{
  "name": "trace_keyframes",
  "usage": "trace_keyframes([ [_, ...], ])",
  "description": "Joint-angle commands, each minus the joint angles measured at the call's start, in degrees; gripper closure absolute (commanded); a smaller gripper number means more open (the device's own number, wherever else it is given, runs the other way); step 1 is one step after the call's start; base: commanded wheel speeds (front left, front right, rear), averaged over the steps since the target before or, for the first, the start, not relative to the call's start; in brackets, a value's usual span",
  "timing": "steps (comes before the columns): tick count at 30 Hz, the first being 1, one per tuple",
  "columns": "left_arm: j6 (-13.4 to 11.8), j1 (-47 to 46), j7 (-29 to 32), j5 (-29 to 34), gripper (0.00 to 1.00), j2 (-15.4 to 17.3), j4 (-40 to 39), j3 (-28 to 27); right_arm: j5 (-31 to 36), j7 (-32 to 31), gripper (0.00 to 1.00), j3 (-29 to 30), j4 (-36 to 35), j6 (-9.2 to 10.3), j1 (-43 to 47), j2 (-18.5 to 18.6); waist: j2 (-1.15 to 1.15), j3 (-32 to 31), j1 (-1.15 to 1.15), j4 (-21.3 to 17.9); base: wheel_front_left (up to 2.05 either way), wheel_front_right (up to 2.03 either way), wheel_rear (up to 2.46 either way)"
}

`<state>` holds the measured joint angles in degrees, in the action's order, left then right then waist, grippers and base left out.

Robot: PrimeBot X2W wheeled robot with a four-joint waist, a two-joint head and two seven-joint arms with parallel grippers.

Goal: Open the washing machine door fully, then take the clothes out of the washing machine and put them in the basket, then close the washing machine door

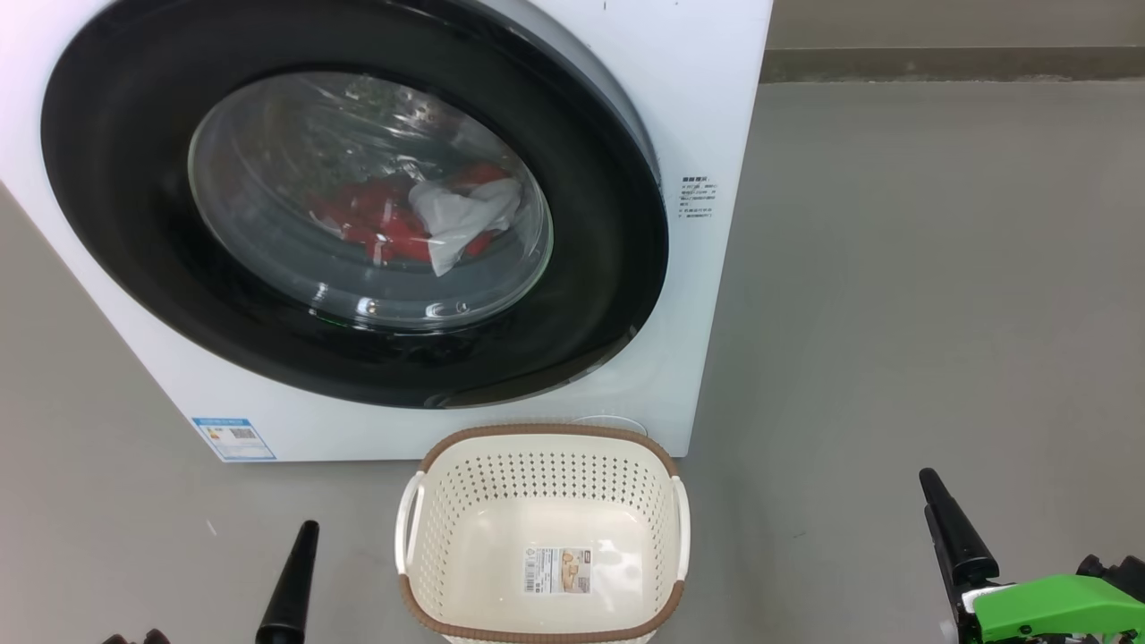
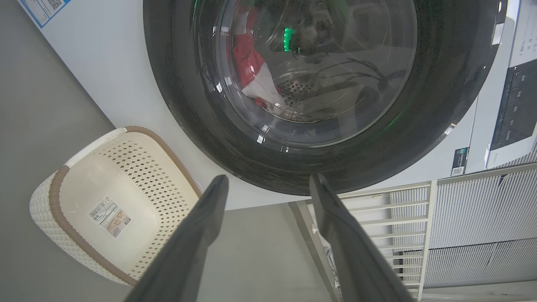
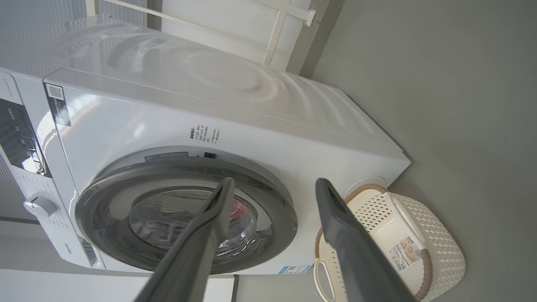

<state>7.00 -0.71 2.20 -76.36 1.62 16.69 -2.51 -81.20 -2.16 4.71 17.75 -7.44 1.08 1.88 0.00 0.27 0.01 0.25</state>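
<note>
The white washing machine (image 1: pixel 707 89) stands ahead of me with its round black-rimmed door (image 1: pixel 116 179) lying against the front. Behind the glass lie red clothes (image 1: pixel 376 219) and one white piece (image 1: pixel 461 219). The cream basket (image 1: pixel 546 434) stands empty on the floor just before the machine. One left finger (image 1: pixel 291 581) and one right finger (image 1: pixel 953 528) rise at the bottom, either side of the basket. My left gripper (image 2: pixel 268 180) is open, facing the door (image 2: pixel 176 84), with the basket (image 2: pixel 56 197) at its left. My right gripper (image 3: pixel 275 183) is open, holding nothing, short of the door (image 3: pixel 272 209).
Bare grey floor (image 1: pixel 939 268) spreads to the right of the machine. A white railing frame (image 2: pixel 411 218) and a louvred panel (image 2: pixel 482 209) stand beside the machine. The control panel (image 3: pixel 16 138) and its knob (image 3: pixel 40 205) are on the machine's front.
</note>
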Motion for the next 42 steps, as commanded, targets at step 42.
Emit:
trace_keyframes([
  [42, -0.9, 1.0, -7.5, 34.1, 0.0, 1.8, -6.6, 2.0, 29.6, 7.5, 0.0, -3.5, -4.1, -0.02, 2.0, 2.9, 0.0, 0.1, -0.01, -0.3, 0.0, 0.0, 0.0],
])
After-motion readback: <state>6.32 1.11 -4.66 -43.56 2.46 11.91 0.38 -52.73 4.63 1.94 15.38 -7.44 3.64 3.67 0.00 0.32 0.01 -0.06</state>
